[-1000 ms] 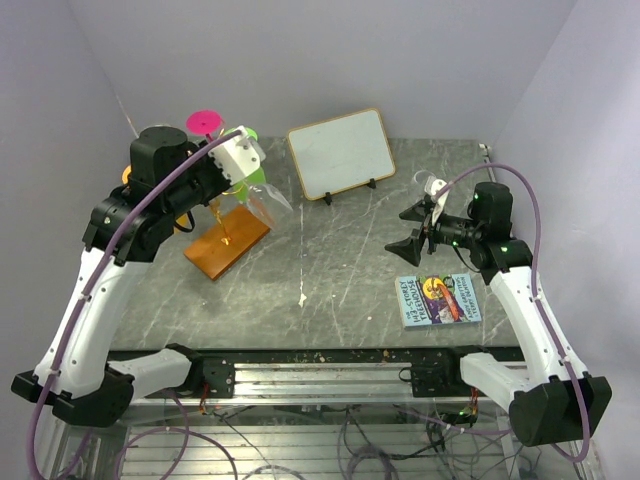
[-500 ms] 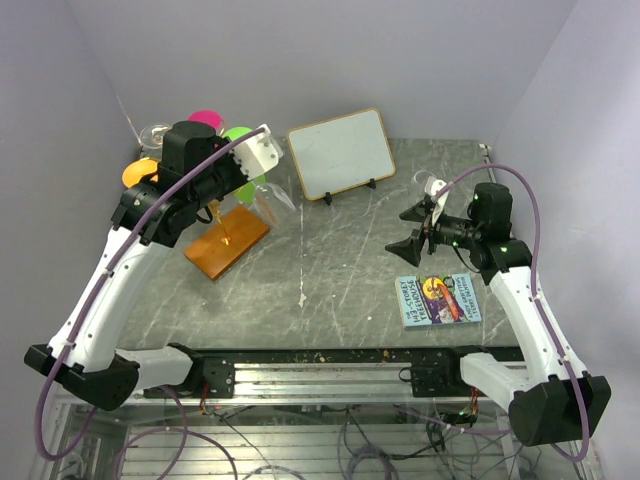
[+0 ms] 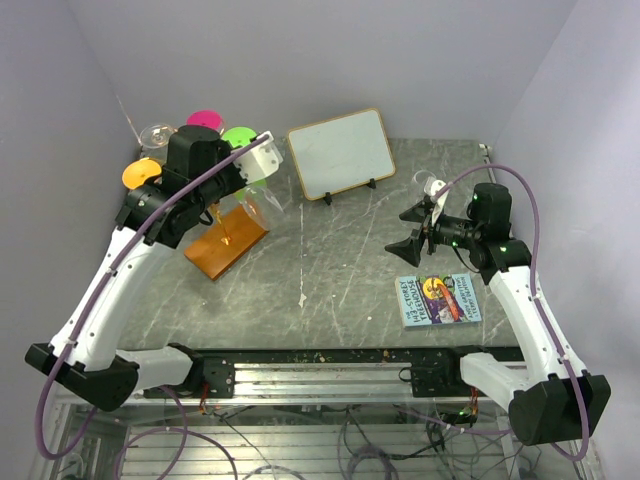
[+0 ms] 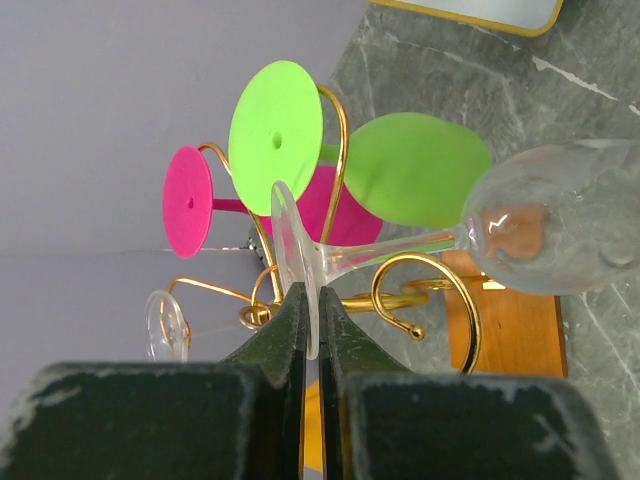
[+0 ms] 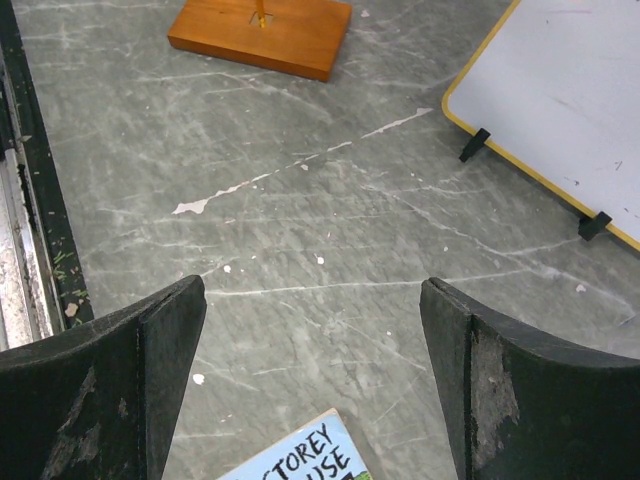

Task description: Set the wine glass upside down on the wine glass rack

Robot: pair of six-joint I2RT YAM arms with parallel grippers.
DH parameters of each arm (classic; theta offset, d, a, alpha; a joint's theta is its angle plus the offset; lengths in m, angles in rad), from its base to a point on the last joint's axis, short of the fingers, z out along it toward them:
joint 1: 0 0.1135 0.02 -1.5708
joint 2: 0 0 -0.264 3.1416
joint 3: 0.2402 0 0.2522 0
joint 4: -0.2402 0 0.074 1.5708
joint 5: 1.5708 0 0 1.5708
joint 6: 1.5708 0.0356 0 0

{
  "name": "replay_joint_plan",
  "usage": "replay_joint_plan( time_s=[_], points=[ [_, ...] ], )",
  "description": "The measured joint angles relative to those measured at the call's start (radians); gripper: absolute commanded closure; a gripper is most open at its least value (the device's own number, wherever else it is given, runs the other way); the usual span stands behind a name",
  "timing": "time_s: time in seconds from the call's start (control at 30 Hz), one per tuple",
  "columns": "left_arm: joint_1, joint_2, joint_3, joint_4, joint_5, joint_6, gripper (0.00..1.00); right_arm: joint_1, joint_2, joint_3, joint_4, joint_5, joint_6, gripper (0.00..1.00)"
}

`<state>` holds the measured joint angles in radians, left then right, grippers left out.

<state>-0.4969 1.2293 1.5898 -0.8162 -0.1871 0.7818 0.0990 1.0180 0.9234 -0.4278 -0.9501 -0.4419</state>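
Observation:
My left gripper (image 4: 312, 300) is shut on the round foot of a clear wine glass (image 4: 560, 235), which lies sideways with its bowl to the right, above the rack's wooden base (image 4: 505, 325). The glass stem runs beside a curled gold arm (image 4: 420, 290) of the wine glass rack. A green glass (image 4: 410, 170), a pink glass (image 4: 190, 200) and another clear glass (image 4: 165, 325) hang on the rack. From above, the left gripper (image 3: 258, 165) is over the rack's base (image 3: 226, 240). My right gripper (image 3: 415, 228) is open and empty at the right (image 5: 312, 310).
A small whiteboard with a yellow frame (image 3: 341, 152) stands at the back centre. A blue book (image 3: 438, 298) lies at the right front, under the right arm. An orange disc (image 3: 140, 172) shows at the rack's left. The walls close in at left and back.
My left arm has moved slightly down and sideways over the rack with the clear glass. The right arm has not moved.

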Motion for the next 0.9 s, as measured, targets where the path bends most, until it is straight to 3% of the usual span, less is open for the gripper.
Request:
replay_joint_plan(
  time_s=[0.9],
  points=[
    [0.000, -0.075, -0.034, -0.066, -0.026, 0.084, 0.93, -0.020, 0.000, -0.002, 0.005, 0.000, 0.000, 0.11]
  ],
)
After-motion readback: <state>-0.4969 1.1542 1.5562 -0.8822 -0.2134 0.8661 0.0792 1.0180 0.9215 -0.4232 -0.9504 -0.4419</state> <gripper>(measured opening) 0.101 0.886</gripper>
